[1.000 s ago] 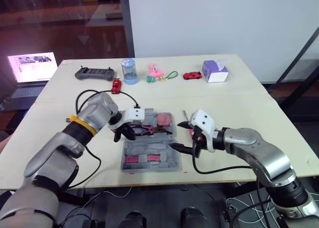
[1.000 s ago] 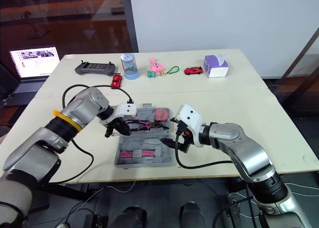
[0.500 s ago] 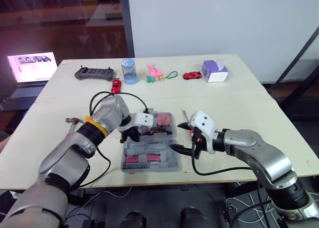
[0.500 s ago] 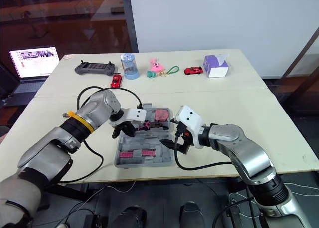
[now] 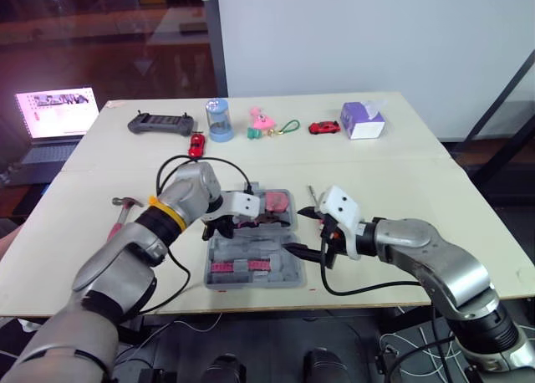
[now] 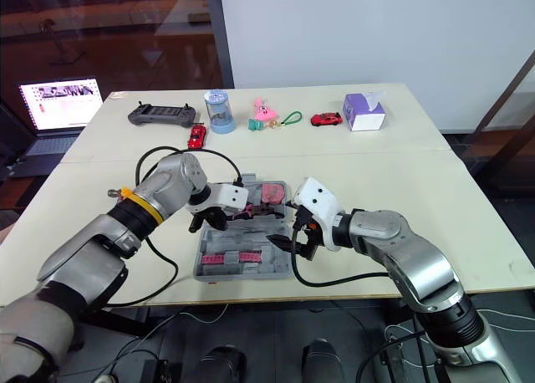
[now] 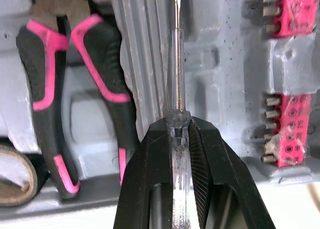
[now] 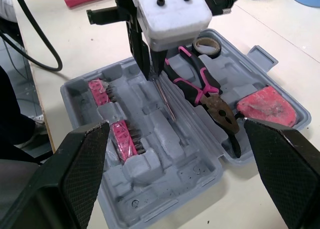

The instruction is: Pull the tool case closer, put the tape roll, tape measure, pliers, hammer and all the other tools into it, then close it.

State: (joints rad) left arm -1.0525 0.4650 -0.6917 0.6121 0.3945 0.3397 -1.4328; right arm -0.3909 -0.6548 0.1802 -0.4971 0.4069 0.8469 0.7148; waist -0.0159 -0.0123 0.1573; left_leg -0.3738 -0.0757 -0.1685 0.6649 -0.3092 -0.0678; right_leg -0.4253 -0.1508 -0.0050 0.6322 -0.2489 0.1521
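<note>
We are looking down on a cream desk (image 5: 418, 191) built of two tops meeting at a seam. A white wall (image 5: 359, 32) is standing behind it and dark glass (image 5: 100, 23) is running off to the far left. An open laptop (image 5: 57, 113) is glowing beyond the desk's far left corner. Along the far edge are lying a grey controller (image 5: 163, 124), a blue jar (image 5: 218, 120), a small red car (image 5: 195, 145), a pink toy (image 5: 262, 121), a green loop (image 5: 288, 126), a second red car (image 5: 323, 128) and a purple tissue box (image 5: 362, 120).

The grey tool case (image 5: 282, 273) is lying open at the near middle. The hammer (image 5: 123, 204) is resting on the desk to its left, apart from it. The left gripper (image 5: 222, 226) is hanging over the case's far half. The right gripper (image 5: 303, 229) is sitting just right of the case.

From the left wrist, we are seeing that gripper clenched on the clear handle of a thin screwdriver (image 7: 176, 89), its shaft reaching over the ribbed strip between the case's halves. The pliers (image 7: 50, 79) are lying in the case beside it, the tape roll (image 7: 15, 174) is just beside their handle ends, and pink bit strips (image 7: 287, 124) are sitting in the other half.

From the right wrist, we are seeing the right gripper released, its fingers (image 8: 85, 174) spread wide apart. The screwdriver is tilting tip-down over the case's middle; we cannot tell whether it is touching. The pink tape measure (image 8: 262, 106) is sitting in a corner compartment near the pliers' nose.
</note>
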